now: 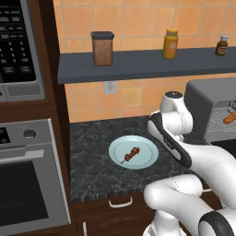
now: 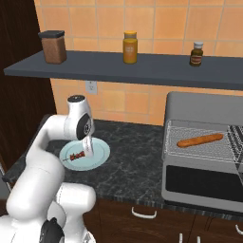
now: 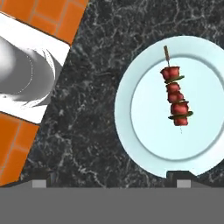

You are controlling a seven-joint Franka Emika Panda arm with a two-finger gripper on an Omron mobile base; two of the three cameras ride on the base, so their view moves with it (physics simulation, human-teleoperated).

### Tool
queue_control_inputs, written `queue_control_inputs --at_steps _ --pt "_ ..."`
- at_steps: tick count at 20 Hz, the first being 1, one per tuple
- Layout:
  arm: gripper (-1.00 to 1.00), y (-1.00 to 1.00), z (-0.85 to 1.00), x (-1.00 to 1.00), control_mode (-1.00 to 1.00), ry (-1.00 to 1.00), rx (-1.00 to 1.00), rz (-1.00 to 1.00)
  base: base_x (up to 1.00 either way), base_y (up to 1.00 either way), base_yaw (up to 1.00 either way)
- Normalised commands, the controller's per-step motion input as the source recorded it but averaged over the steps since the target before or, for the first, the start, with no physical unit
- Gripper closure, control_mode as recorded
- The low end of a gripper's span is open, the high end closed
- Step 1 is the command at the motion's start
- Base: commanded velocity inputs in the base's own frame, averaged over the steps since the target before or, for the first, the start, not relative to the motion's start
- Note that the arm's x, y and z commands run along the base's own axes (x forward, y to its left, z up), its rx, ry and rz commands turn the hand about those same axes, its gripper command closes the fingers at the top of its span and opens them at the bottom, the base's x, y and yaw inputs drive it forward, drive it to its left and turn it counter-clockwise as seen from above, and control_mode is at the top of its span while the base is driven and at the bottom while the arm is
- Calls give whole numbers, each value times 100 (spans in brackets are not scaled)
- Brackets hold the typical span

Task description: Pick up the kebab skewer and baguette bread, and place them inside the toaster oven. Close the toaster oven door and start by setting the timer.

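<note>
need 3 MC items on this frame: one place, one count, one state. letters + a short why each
1. Where is the baguette bread?
A. On the plate
B. On the rack of the toaster oven
C. On the shelf

2. How many containers stand on the shelf?
A. Three
B. One
C. Five

3. What state is the pincer in?
A. Shut on the skewer
B. Shut on the baguette
C. Open, holding nothing

Key:
1 B: it lies on the wire rack inside the toaster oven, whose door is down.
2 A: a brown jar, a yellow bottle and a small dark bottle.
3 C: its fingertips stand wide apart above the plate, and the kebab skewer lies untouched on it.
</note>
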Motion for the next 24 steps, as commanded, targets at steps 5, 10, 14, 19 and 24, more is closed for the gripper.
queue_control_inputs --at_steps 5,10,14,19,24 --pt "-100 66 -42 38 -100 0 0 17 0 0 0" --pt "-100 47 -24 40 -100 0 0 21 0 0 0" --pt "-100 33 -35 30 -100 -2 0 17 0 0 0" --pt "-100 5 -34 24 -100 -9 0 0 0 0 0" --pt "-100 0 -45 24 -100 -5 0 0 0 0 0"
